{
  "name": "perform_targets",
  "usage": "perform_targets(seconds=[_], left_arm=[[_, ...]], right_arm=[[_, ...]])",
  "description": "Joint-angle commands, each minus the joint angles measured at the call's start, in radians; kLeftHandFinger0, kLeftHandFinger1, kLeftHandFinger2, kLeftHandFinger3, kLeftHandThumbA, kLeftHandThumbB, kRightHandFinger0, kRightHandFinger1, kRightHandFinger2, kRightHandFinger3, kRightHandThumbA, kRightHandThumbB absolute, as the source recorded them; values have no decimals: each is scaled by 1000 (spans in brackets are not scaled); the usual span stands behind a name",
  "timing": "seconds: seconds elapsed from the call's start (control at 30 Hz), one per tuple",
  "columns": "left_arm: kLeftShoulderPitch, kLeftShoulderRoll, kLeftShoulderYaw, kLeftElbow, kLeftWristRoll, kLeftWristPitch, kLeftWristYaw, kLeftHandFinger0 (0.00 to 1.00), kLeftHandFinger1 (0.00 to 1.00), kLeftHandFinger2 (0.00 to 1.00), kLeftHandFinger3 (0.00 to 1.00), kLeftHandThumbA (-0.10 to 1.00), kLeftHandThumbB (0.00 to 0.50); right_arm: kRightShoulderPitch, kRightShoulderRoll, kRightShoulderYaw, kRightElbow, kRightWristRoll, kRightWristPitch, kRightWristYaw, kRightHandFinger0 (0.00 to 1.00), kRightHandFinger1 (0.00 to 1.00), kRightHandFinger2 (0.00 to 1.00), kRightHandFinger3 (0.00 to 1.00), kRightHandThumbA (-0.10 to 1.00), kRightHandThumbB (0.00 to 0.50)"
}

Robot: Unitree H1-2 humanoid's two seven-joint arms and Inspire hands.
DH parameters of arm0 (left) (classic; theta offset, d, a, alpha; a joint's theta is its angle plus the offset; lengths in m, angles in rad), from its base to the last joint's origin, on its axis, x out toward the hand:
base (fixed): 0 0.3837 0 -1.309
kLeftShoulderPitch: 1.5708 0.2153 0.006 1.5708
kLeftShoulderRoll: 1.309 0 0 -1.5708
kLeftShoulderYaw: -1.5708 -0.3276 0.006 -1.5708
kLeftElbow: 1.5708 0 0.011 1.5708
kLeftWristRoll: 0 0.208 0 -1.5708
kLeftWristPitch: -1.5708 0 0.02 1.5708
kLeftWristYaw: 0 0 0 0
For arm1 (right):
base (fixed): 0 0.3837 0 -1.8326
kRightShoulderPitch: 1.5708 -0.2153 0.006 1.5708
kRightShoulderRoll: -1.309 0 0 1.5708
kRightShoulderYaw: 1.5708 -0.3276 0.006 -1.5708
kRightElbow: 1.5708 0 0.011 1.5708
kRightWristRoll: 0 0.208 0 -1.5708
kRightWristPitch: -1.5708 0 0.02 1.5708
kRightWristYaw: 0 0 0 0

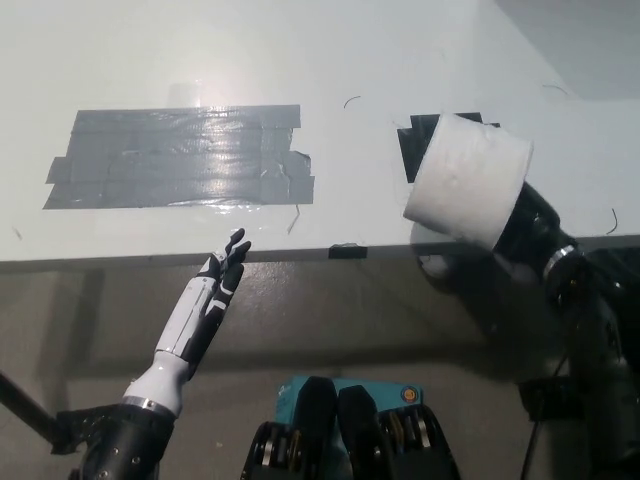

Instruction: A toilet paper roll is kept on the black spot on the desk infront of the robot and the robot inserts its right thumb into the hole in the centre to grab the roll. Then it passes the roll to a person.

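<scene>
Right of centre, the toilet paper roll [468, 180] is up off the desk [300, 50], tilted, its flat end facing the lower right and its rounded white side turned toward the camera. It hangs over the desk's front edge, partly covering the black spot [412, 148] in the upper part of the frame's right half. That black spot peeks out at the roll's upper left, a dark patch of tape on the white surface.

Behind the roll, lower right, the black right hand [528, 232] is pressed against the roll's far end and carries it; the roll hides the fingers, so exactly how they wrap it cannot be told, but the roll is plainly carried on that hand. The black arm runs down toward the bottom right corner.

Over at the lower left, the white left hand [205, 300] is raised at the desk's front edge, fingers straight and slightly apart, pointing in over the desk, holding nothing.

On the desk's left half lies 1 wide patch of grey tape [180, 155], shiny with glare. A small dark tab [347, 250] sits on the front edge at centre.
</scene>
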Motion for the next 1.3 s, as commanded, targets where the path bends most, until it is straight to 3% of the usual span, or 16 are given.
perform_targets(seconds=[0.0,0.13,0.27,0.87,1.0,1.1,1.27], left_arm=[[-80,11,7,-33,-16,-20,-18,1000,1000,1000,1000,1000,84],[-78,11,7,-36,-12,-20,-15,1000,1000,1000,1000,1000,88],[-77,11,7,-40,-14,-14,-17,1000,1000,1000,1000,1000,97],[-98,10,10,-25,-18,-19,-15,1000,1000,1000,1000,1000,86],[-105,11,12,-26,-17,-16,-13,1000,1000,1000,1000,1000,70],[-105,10,10,-28,-12,-16,-11,1000,1000,1000,1000,1000,84],[-106,10,10,-34,-14,-7,-14,1000,1000,1000,1000,1000,84]], right_arm=[[-16,30,97,-441,634,135,-152,2,446,842,995,-100,106],[-31,33,114,-461,661,135,-179,0,437,834,961,-100,111],[-30,34,128,-481,698,135,-219,0,444,829,998,-100,131],[-74,-4,153,-465,745,135,-289,0,425,804,997,-100,104],[-109,-11,151,-419,767,135,-309,0,427,811,1000,-100,129],[-120,-12,161,-418,791,135,-352,0,425,809,1000,-100,99],[-136,-23,184,-397,803,135,-349,0,436,816,1000,-100,97]])
